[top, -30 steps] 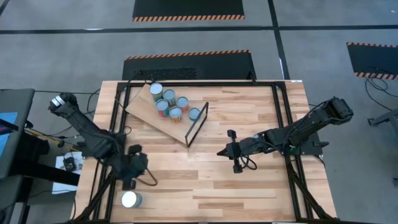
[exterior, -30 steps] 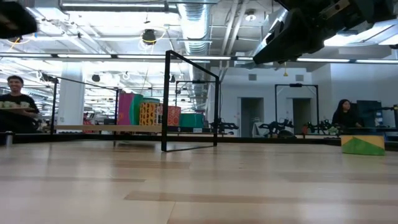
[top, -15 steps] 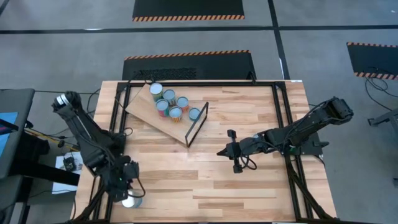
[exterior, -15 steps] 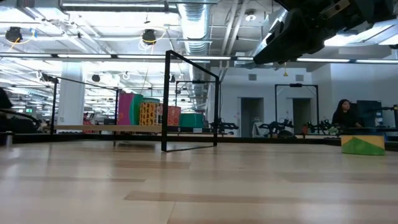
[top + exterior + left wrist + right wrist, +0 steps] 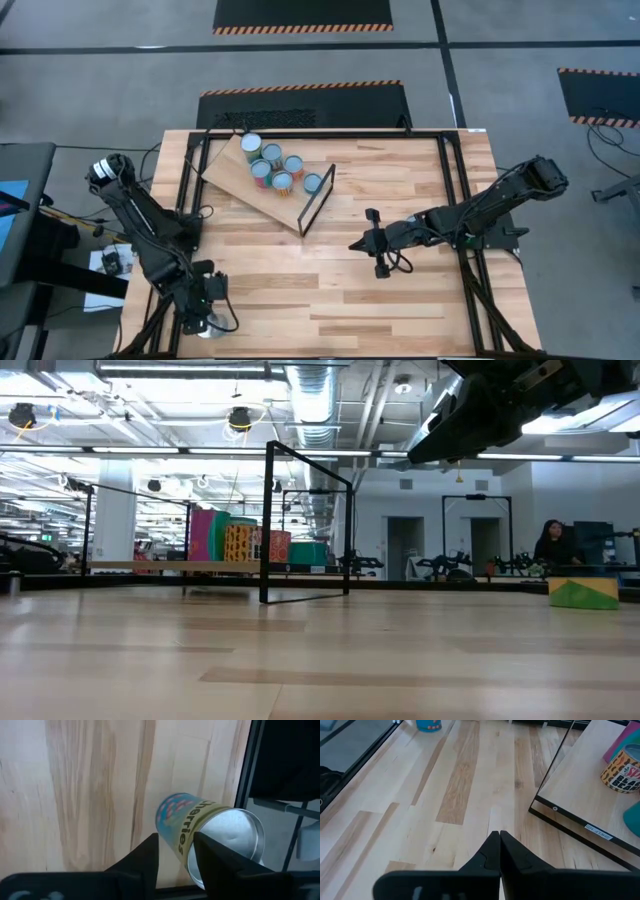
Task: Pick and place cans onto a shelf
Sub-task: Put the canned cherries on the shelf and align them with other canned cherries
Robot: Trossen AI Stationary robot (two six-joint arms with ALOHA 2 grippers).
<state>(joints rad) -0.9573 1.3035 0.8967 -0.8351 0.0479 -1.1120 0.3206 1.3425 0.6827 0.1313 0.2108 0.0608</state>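
Over the desk's (image 5: 400, 200) left corner, on the side away from the shelf: left claw (image 5: 203, 312), pointing down, fingers (image 5: 147, 857) parted with a clear gap, gripping nothing. Just below and beyond the tips, one lone can (image 5: 200, 827), standing on end, long axis vertical, silvery top facing up towards the wrist camera, pale-blue side with pink fruit and a yellow band reading "cherries". Mostly hidden under the claw from above; only a pale sliver visible. Close beside the can, the desk's edge and a black rail (image 5: 247, 780).

Farther right and towards the desk's far edge: shelf (image 5: 240, 190), a light-wood board lying askew to the desk planks, long axis running diagonally, thin black frame (image 5: 318, 198) upright at its right-hand end. On the board, six cans (image 5: 271, 153), all upright with round tops up, packed in two short rows, the last one touching or just beside the frame. From the low view, pink, orange and teal sides in a tight line behind the frame.

Right of the shelf, well apart from it, near the desk's middle: right claw (image 5: 356, 244), fingers pressed together, empty, pointing leftwards towards the frame end, bare planks below.

On the desk at the right, in the low view: short can with a green and yellow side, and beyond the desk a seated person (image 5: 553, 545).
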